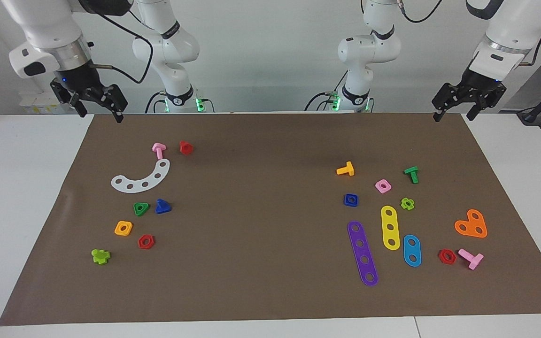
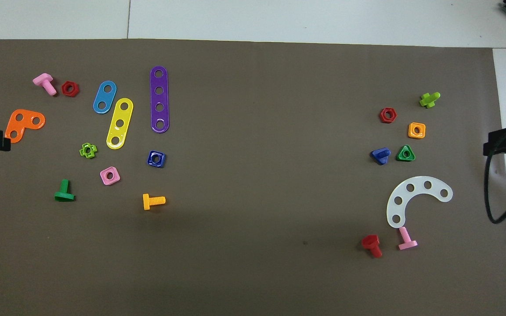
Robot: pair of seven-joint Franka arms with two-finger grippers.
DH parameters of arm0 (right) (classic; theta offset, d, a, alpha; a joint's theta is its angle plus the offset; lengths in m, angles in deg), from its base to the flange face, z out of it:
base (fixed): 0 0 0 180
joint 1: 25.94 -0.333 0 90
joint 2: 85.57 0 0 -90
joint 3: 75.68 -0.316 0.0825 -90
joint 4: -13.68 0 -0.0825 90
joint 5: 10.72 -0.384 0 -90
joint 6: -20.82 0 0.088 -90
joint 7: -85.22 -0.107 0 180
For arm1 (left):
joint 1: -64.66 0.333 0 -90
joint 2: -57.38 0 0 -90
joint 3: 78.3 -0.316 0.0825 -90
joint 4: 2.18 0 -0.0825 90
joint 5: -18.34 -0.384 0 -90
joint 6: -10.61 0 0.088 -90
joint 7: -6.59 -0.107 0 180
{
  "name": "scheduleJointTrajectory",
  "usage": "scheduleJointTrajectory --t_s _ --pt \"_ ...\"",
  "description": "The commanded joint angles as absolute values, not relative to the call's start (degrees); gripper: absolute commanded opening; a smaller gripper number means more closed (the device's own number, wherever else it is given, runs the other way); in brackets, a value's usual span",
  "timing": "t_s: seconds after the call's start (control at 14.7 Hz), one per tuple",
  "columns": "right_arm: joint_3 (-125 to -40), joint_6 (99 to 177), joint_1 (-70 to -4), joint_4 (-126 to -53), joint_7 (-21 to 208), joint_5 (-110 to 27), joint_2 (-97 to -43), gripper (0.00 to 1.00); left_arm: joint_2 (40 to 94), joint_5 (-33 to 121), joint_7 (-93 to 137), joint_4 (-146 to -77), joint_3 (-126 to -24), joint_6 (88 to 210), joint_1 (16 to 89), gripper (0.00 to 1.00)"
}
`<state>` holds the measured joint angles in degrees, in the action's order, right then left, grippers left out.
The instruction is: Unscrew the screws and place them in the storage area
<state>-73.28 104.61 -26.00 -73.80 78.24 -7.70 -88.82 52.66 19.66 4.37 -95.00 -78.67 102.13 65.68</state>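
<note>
Facing view, left to right. Right gripper (image 1: 96, 105) is hanging at upper left over the brown paper mat's (image 1: 261, 225) corner, jaws spread wide, holding nothing. The small dark blue plastic bolt with triangular head (image 1: 162, 206) is lying left of centre, just beside the green triangular plastic nut (image 1: 141, 208). The dark blue square plastic nut (image 1: 351, 200) is sitting right of centre. Left gripper (image 1: 453, 109) is waiting at upper right, jaws wide, empty.
</note>
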Motion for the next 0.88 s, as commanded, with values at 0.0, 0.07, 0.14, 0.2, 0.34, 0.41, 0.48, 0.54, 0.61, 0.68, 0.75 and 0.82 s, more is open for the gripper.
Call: scheduleJointTrajectory --t_s 0.0,0.07,0.14,0.2,0.34,0.41,0.48,0.54,0.61,0.68,0.75,0.82 --pt "-73.13 103.25 -23.75 -75.77 82.32 -9.04 -90.04 1.00 51.84 16.60 4.92 -96.49 -78.74 103.60 65.36 1.00" --pt "-73.13 105.78 -24.26 -78.32 82.24 -8.96 -91.18 1.00 51.84 16.24 4.92 -96.49 -78.74 103.51 65.36 1.00" --pt "-73.39 107.03 -24.36 -78.69 81.98 -9.05 -91.28 1.00 51.75 16.24 4.92 -96.58 -78.74 103.34 65.36 1.00" --pt "-73.48 106.69 -24.36 -78.69 82.15 -9.05 -91.28 1.00 51.67 16.23 4.92 -97.10 -78.74 103.08 65.45 1.00" --pt "-73.57 106.51 -24.44 -78.87 82.24 -8.96 -91.37 1.00 51.49 16.23 4.92 -97.54 -78.74 102.46 65.45 1.00" --pt "-73.83 106.16 -24.53 -78.96 82.15 -8.96 -91.46 1.00 51.23 16.23 4.92 -97.72 -78.65 102.37 65.45 1.00" --pt "-74.01 106.16 -24.45 -78.96 82.15 -9.05 -91.46 1.00 51.23 16.23 4.92 -97.90 -78.65 102.37 65.54 1.00" --pt "-74.01 105.90 -24.53 -78.96 82.24 -9.05 -91.46 1.00 51.31 16.23 4.92 -97.55 -78.65 102.37 65.54 1.00" --pt "-74.01 105.72 -24.45 -78.78 82.32 -9.05 -91.46 1.00 51.31 16.32 4.83 -97.72 -78.56 102.46 65.45 1.00" --pt "-74.01 105.81 -24.53 -78.78 81.89 -9.22 -91.46 1.00 51.23 16.32 4.74 -97.90 -78.56 102.37 65.54 1.00" --pt "-74.01 105.81 -24.88 -78.78 81.80 -9.31 -91.46 1.00 51.23 16.32 4.74 -97.81 -78.65 101.94 65.54 1.00" --pt "-74.01 105.72 -25.06 -78.78 81.80 -9.40 -91.46 1.00 51.23 16.32 4.83 -97.72 -78.65 101.67 65.45 1.00"
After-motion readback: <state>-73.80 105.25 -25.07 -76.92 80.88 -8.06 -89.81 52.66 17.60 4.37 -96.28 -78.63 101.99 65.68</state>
